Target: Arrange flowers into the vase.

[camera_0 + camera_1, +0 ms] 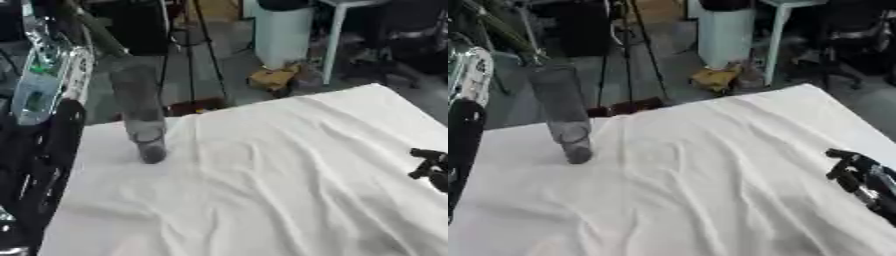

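Tall grey vase (140,110) at 10 o'clock on the white cloth (262,190), a stem just above it. Right hand (859,177) at 3 o'clock, fingers open, nothing held. Left arm (39,150) at 9 o'clock; cannot tell fingers

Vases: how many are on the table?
1. The clear, tall vase stands near the far left of the white-clothed table, with a stem just above it. None is seen elsewhere, though the arm at the left edge blocks part of the table.

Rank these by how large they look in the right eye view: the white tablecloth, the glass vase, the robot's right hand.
1. White tablecloth, by far the largest.
2. Glass vase, tall and leaning.
3. Right hand at the right edge, smallest; it is partly cut off, so its full size is unsure.
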Action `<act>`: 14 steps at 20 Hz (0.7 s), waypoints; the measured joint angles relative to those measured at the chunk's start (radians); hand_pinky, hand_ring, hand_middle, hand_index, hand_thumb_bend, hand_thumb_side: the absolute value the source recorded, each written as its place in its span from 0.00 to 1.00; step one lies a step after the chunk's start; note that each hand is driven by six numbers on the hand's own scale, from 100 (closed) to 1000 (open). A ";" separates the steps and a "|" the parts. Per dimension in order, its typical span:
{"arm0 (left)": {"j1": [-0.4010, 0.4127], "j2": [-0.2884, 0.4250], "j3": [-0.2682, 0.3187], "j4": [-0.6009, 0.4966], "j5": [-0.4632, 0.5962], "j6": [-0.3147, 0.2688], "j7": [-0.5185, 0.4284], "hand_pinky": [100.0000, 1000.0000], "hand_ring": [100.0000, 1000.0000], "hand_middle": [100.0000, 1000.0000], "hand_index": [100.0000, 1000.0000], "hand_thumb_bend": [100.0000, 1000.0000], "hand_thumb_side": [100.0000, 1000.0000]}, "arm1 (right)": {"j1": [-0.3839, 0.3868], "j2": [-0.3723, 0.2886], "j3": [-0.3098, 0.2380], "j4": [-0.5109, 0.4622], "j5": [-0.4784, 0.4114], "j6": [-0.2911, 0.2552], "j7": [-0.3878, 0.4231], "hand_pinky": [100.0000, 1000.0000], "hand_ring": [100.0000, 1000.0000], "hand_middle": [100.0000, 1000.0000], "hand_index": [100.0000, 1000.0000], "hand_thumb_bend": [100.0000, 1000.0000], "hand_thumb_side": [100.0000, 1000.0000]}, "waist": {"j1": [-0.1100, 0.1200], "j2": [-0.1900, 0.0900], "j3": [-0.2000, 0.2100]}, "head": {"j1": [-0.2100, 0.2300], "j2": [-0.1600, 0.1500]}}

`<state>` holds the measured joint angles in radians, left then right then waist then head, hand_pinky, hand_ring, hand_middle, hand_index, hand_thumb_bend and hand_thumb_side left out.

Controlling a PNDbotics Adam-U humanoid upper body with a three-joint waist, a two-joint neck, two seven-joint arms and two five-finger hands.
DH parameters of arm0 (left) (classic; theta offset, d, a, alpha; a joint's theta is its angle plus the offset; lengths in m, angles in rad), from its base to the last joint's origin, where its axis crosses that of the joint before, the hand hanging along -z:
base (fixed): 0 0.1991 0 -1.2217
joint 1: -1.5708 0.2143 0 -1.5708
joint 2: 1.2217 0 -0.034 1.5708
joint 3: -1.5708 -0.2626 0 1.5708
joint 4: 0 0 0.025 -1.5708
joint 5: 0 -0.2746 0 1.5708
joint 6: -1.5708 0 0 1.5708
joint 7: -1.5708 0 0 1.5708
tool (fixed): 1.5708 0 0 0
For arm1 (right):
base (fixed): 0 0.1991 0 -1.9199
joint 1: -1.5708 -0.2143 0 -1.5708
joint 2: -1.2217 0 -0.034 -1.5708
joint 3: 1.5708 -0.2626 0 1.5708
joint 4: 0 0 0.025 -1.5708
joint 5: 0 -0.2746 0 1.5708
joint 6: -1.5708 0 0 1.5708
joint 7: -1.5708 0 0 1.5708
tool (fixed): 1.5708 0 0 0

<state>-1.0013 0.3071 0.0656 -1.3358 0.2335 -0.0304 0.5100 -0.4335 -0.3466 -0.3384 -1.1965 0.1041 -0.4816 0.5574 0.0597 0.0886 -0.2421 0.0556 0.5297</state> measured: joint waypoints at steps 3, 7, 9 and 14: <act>-0.003 0.000 0.000 0.065 -0.008 -0.039 0.009 0.00 0.00 0.00 0.00 0.29 0.49 | -0.004 0.001 0.000 0.000 0.000 -0.001 0.003 0.68 0.98 0.42 0.82 0.65 0.72 | 0.000 0.002 -0.014 | 0.005 -0.012; -0.007 0.000 0.000 0.133 -0.014 -0.085 0.019 0.00 0.00 0.00 0.00 0.29 0.49 | -0.006 0.001 0.000 0.000 0.001 -0.003 0.005 0.68 0.98 0.42 0.82 0.65 0.72 | 0.000 0.004 -0.019 | 0.008 -0.021; -0.011 0.000 0.000 0.155 -0.014 -0.103 0.024 0.00 0.00 0.00 0.00 0.29 0.49 | -0.006 0.001 0.000 0.000 0.001 -0.003 0.005 0.68 0.98 0.42 0.82 0.64 0.72 | 0.001 0.004 -0.022 | 0.009 -0.021; -0.019 0.001 0.000 0.183 -0.015 -0.139 0.043 0.00 0.00 0.00 0.00 0.30 0.49 | -0.006 0.002 0.000 0.000 0.001 -0.002 0.006 0.68 0.98 0.42 0.82 0.64 0.73 | 0.006 0.004 -0.024 | 0.010 -0.022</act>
<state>-1.0206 0.3081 0.0653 -1.1533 0.2184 -0.1694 0.5527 -0.4399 -0.3447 -0.3383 -1.1964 0.1047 -0.4834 0.5634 0.0653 0.0927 -0.2664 0.0660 0.5078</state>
